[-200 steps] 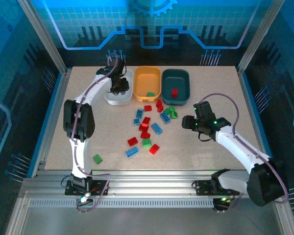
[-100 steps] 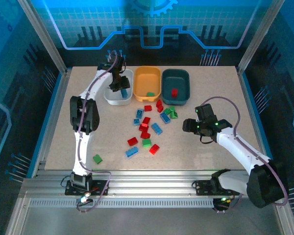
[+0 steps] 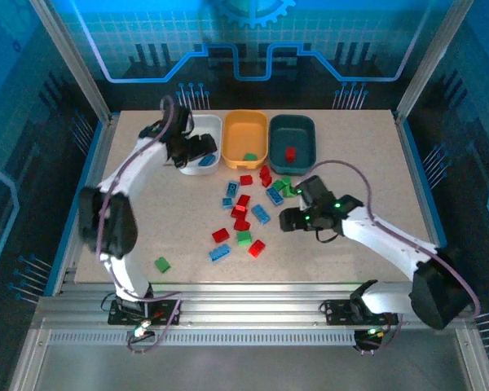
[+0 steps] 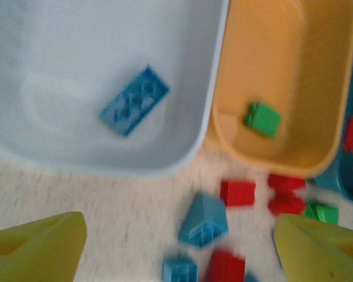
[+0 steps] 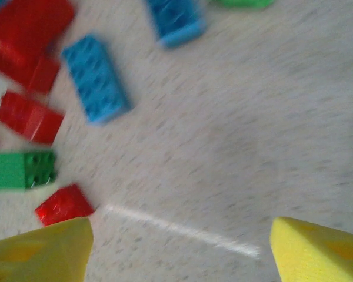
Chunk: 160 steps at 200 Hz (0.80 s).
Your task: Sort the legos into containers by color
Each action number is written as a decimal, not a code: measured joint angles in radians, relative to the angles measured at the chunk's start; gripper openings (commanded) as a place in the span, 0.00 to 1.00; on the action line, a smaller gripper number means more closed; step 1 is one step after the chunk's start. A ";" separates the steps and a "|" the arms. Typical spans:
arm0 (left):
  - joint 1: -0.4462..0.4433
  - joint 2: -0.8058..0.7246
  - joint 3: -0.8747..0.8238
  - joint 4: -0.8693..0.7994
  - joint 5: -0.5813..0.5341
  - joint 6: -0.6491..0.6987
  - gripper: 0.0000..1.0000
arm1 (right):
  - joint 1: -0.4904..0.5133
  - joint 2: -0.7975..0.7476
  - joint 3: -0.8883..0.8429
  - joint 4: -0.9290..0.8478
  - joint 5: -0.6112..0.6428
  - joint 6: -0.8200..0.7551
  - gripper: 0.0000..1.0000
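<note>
The white tray (image 3: pixel 212 130) holds one blue lego (image 4: pixel 135 108). One green lego (image 4: pixel 262 119) lies in the orange-yellow tray (image 3: pixel 244 134), and one red lego (image 3: pixel 290 153) in the dark teal tray (image 3: pixel 303 134). Loose red, blue and green legos (image 3: pixel 243 213) are scattered on the table in front of the trays. My left gripper (image 3: pixel 199 147) hangs open at the white tray's near edge, nothing between its yellow fingers (image 4: pixel 35 249). My right gripper (image 3: pixel 287 219) is open and empty, low over bare table just right of the pile, near a red lego (image 5: pixel 65 203).
A lone green lego (image 3: pixel 161 264) lies near the front left of the table (image 3: pixel 350 138). A pale streak of light shows on the tabletop under the right gripper. Metal frame posts stand at the back corners.
The left gripper opened, the blue lego now lies in the white tray, and that arm's elbow swung out to the left. The right arm moved left toward the pile and opened wider.
</note>
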 measured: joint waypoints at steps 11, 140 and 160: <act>0.000 -0.113 -0.148 0.080 0.010 -0.045 0.91 | 0.064 0.048 0.014 -0.011 -0.005 -0.002 0.86; 0.000 -0.424 -0.669 0.286 0.044 -0.193 0.95 | 0.334 0.514 0.295 -0.118 0.042 0.192 0.87; 0.000 -0.425 -0.669 0.288 0.045 -0.193 0.95 | 0.330 0.535 0.300 -0.138 0.075 0.200 0.84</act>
